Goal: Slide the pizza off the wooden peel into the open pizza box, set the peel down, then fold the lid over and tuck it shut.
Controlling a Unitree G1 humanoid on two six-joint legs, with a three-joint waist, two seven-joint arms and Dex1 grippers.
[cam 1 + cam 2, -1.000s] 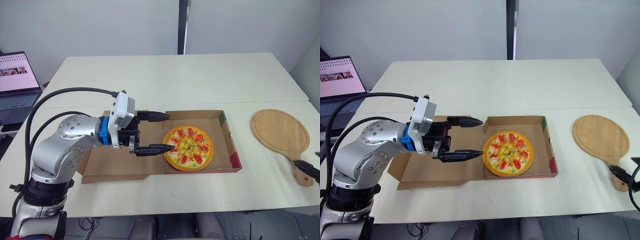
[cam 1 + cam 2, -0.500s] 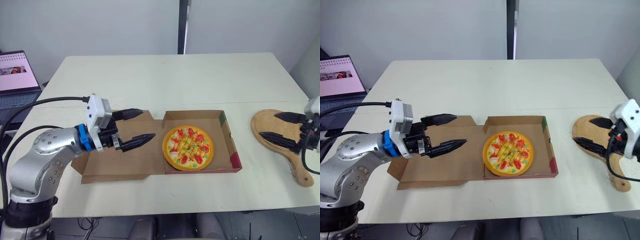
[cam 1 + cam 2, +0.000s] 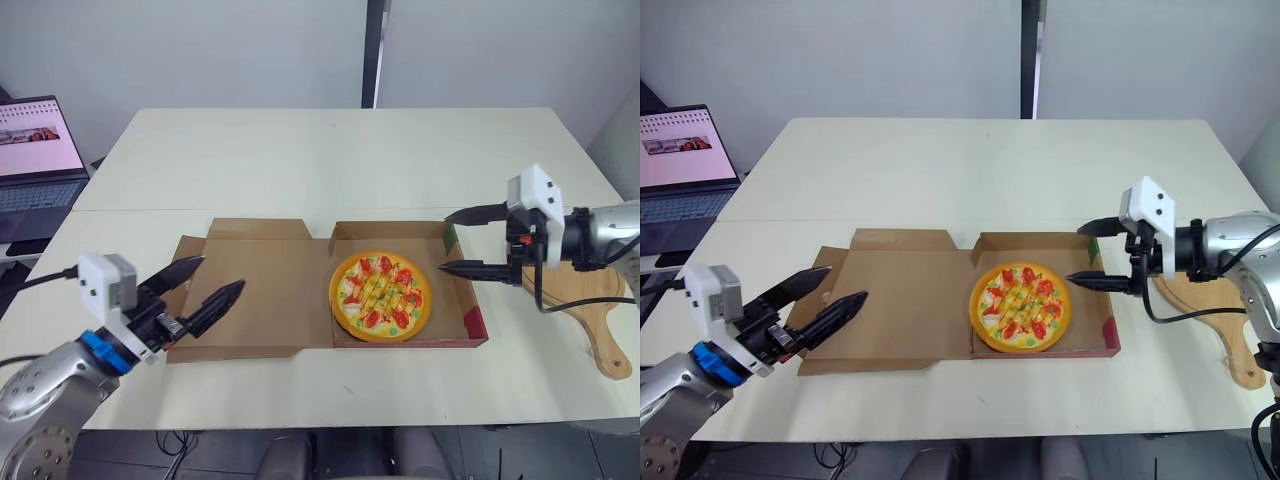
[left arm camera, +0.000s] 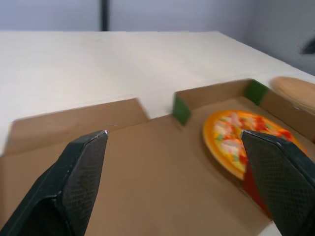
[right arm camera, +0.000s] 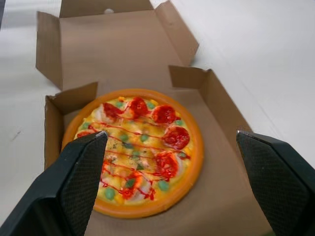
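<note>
pizza (image 3: 379, 296): seated in the pizza box (image 3: 390, 230), whose lid (image 3: 270, 290) is laid flat at 9 o'clock.
wooden peel (image 3: 600, 340): laid on the table (image 3: 300, 160), at 3 o'clock of the box.
left gripper (image 3: 220, 273): fingers spread, nothing gripped, held over the lid's 8 o'clock corner.
right gripper (image 3: 444, 241): fingers spread, nothing gripped, held over the box's 3 o'clock wall.

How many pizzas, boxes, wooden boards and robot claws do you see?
round orange pizza: 1
brown cardboard pizza box: 1
round wooden peel: 1
black two-fingered grippers, both open: 2 (left gripper, right gripper)
Total: 5
</note>
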